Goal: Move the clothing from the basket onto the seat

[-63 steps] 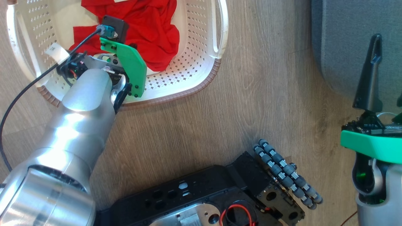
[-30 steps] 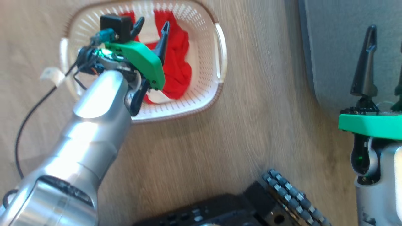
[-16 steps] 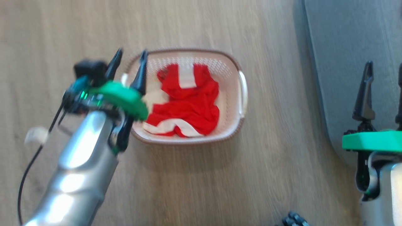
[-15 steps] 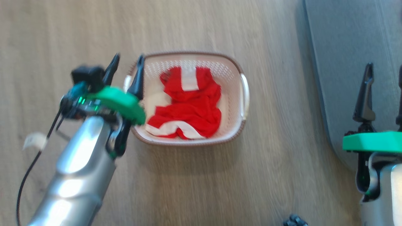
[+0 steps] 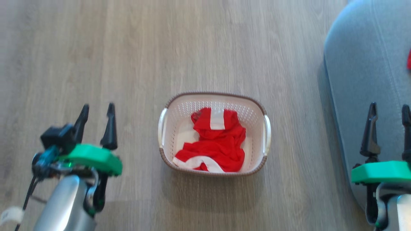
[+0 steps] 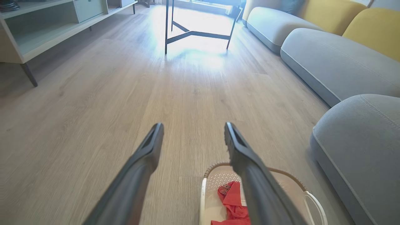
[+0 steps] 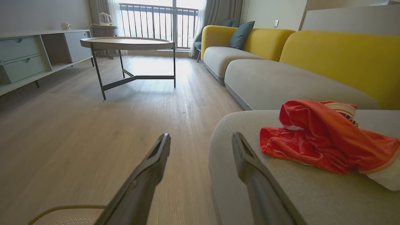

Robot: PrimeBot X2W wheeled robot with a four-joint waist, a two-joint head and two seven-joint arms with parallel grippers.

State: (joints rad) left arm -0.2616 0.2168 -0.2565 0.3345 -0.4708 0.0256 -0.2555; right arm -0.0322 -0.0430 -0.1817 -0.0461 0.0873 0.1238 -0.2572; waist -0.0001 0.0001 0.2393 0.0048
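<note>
Wood-plank floor carries the basket, standing between both arms, long axis left to right. Red clothing lies heaped inside it. 1 red garment lies on the seat. Left gripper hangs released and empty, left of the basket and the nearer of the 2. Right gripper hangs released, empty, over the seat's edge, well apart from the basket. Judgement: the left arm suits the next pick, travelling right and down.
</note>
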